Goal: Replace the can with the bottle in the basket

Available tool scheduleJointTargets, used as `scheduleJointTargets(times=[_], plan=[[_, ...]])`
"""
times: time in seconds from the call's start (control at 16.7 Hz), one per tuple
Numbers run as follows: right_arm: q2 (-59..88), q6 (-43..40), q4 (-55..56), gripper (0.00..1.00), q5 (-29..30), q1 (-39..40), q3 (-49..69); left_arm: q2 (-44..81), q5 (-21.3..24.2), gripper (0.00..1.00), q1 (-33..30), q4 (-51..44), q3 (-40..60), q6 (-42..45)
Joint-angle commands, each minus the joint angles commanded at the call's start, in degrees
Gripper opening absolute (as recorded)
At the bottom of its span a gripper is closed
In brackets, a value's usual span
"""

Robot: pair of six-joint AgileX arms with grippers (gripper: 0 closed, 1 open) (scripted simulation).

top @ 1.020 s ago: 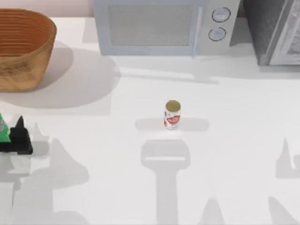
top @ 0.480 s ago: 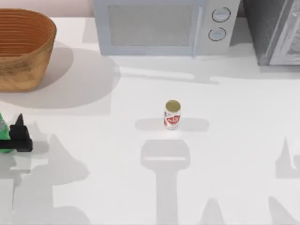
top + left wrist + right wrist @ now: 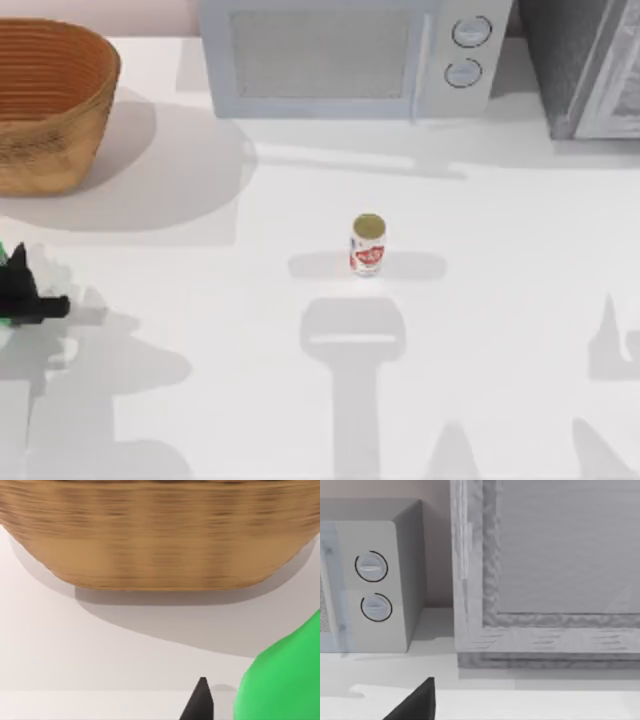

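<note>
Your bottle (image 3: 285, 675), at the worktop's (image 3: 300, 400) left edge, sits in the left hand (image 3: 22, 290), whose closure you cannot tell, the basket (image 3: 50, 100) lies just beyond toward the back, and the can (image 3: 368, 245) stands mid-worktop, well apart.

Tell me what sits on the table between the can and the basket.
Nothing does. In the top view, the stretch from the can to the basket is bare white table, crossed by the basket's shadow.

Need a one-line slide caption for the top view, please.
Can upright mid-table, basket at far left, left gripper with green bottle at the left edge.
</note>
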Motion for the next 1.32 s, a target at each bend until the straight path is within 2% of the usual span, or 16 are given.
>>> scheduleJointTargets(times=[0.12, 0.18, 0.78, 1.02, 1.32], plan=[[0.0, 0.0, 0.0, 1.0, 0.0, 0.0, 0.0, 0.0, 0.0, 0.02, 0.0, 0.0, 0.0, 0.0], [0.0, 0.0, 0.0, 1.0, 0.0, 0.0, 0.0, 0.0, 0.0, 0.0, 0.0, 0.0, 0.0, 0.0], [0.0, 0.0, 0.0, 1.0, 0.0, 0.0, 0.0, -0.3, 0.3, 0.0, 0.7, -0.3, 0.1, 0.0], [0.0, 0.0, 0.0, 1.0, 0.0, 0.0, 0.0, -4.3, 3.3, 0.0, 8.2, -5.5, 3.7, -0.3], [0.0, 0.0, 0.0, 1.0, 0.0, 0.0, 0.0, -13.5, 7.6, 0.0, 18.9, -24.3, 15.9, -0.4]])
